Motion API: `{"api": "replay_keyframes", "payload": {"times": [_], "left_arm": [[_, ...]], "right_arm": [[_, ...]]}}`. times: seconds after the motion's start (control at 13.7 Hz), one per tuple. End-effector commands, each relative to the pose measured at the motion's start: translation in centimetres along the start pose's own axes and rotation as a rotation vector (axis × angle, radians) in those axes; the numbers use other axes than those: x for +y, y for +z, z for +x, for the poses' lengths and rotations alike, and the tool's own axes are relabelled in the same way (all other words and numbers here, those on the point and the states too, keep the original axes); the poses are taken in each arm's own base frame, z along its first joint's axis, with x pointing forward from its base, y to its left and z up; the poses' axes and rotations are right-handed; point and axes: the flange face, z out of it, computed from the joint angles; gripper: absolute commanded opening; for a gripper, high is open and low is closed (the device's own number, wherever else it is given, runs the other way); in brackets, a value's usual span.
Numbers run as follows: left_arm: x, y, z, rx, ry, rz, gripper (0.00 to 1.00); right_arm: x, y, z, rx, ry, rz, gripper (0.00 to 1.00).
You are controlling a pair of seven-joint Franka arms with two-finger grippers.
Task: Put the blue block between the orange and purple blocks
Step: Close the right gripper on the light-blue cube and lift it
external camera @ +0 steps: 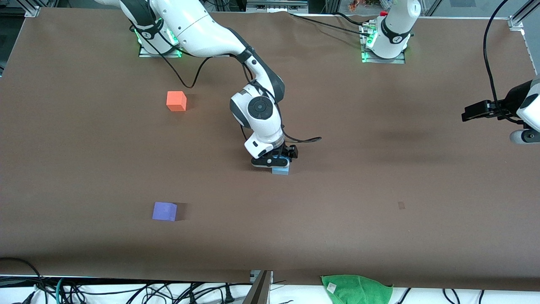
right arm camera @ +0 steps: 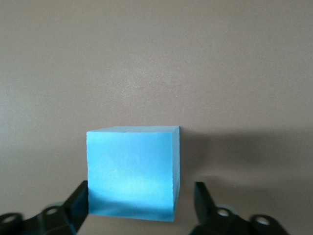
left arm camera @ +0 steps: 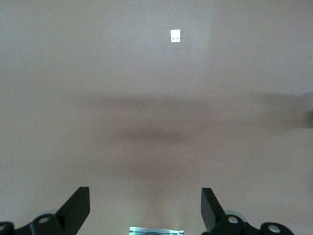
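The blue block [external camera: 281, 170] sits on the brown table mid-way along it. My right gripper [external camera: 276, 163] is down over it, open, with a finger on either side. In the right wrist view the blue block [right arm camera: 132, 169] stands between the fingers of the right gripper [right arm camera: 142, 190], one finger close against it and a gap at the other. The orange block [external camera: 176, 101] lies toward the right arm's end, nearer the bases. The purple block [external camera: 164, 211] lies nearer the front camera. My left gripper [external camera: 469, 114] waits, open and empty, in the air at the left arm's end [left arm camera: 145, 195].
A green cloth [external camera: 357, 289] lies past the table's front edge. A small dark patch [external camera: 401, 205] marks the table toward the left arm's end. Cables hang along the front edge.
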Motion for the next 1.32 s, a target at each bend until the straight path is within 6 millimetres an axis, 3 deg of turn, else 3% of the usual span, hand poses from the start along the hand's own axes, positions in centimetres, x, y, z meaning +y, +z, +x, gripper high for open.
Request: {"api": "replay_keyframes", "payload": {"times": [0.0,0.15,0.22,0.51,0.66,0.8,0.88,0.95,1.1,1.24], "left_arm": [[0.6,-0.9,0.4,0.018,0.025,-0.003,1.0],[0.6,-0.9,0.5,0.018,0.025,-0.003,1.0],[0.6,-0.9,0.5,0.018,0.026,-0.003,1.0],[0.6,-0.9,0.4,0.018,0.028,-0.003,1.0],[0.6,-0.9,0.4,0.019,0.029,-0.003,1.0],[0.7,-0.9,0.4,0.019,0.031,-0.001,1.0],[0.7,-0.9,0.4,0.019,0.031,-0.003,1.0],[0.7,-0.9,0.4,0.019,0.031,-0.003,1.0],[0.7,-0.9,0.4,0.019,0.031,-0.003,1.0],[0.7,-0.9,0.4,0.019,0.031,-0.001,1.0]], "right_arm": [[-0.5,-0.6,0.6,0.026,-0.004,0.002,0.51],[-0.1,-1.6,1.5,0.032,0.001,0.001,0.24],[0.0,-2.5,1.9,0.026,0.001,-0.005,0.21],[5.2,-8.8,7.1,-0.059,-0.02,-0.078,0.21],[9.6,-11.4,9.2,-0.103,0.02,-0.084,0.21],[16.1,-13.9,11.1,-0.156,0.006,-0.051,0.21],[20.0,-14.2,11.5,-0.191,-0.005,-0.042,0.21],[23.4,-14.9,11.5,-0.214,-0.033,-0.032,0.21],[29.3,-14.0,9.9,-0.251,-0.076,-0.043,0.21],[33.2,-12.8,7.3,-0.234,-0.068,-0.053,0.21]]}}
